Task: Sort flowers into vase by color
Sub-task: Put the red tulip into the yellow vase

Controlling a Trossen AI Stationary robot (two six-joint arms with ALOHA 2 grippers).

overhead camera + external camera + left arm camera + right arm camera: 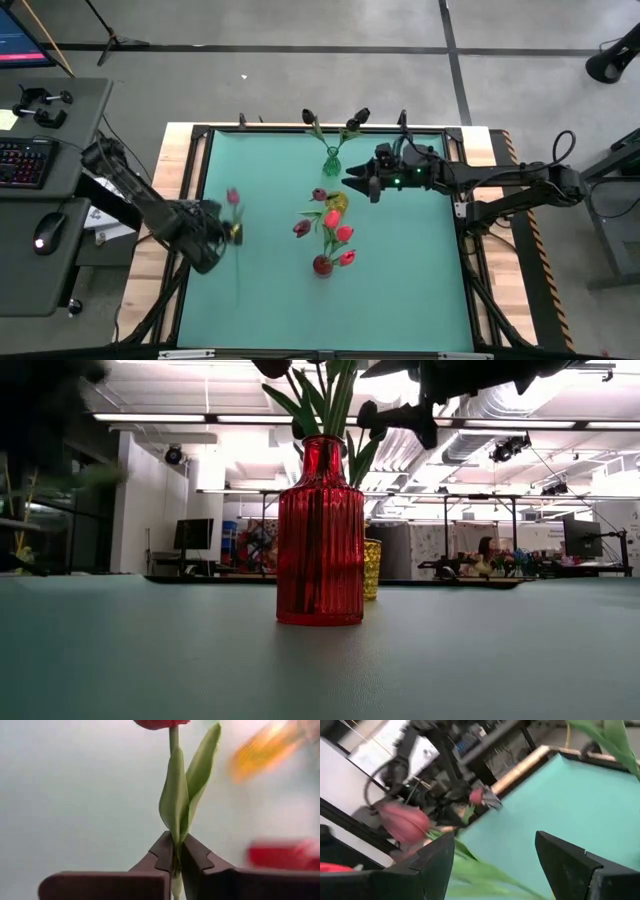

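Pinching a pink tulip (176, 795) by its stem, the left gripper (174, 855) hangs over the mat's left side, while the right gripper (492, 855), fingers spread, hovers near the green vase (331, 160).

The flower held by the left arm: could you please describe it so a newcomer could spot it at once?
On the green table, look left of the cluster of vases. There the left claw is shut on the stem of one pink tulip. It is the only flower outside a vase.
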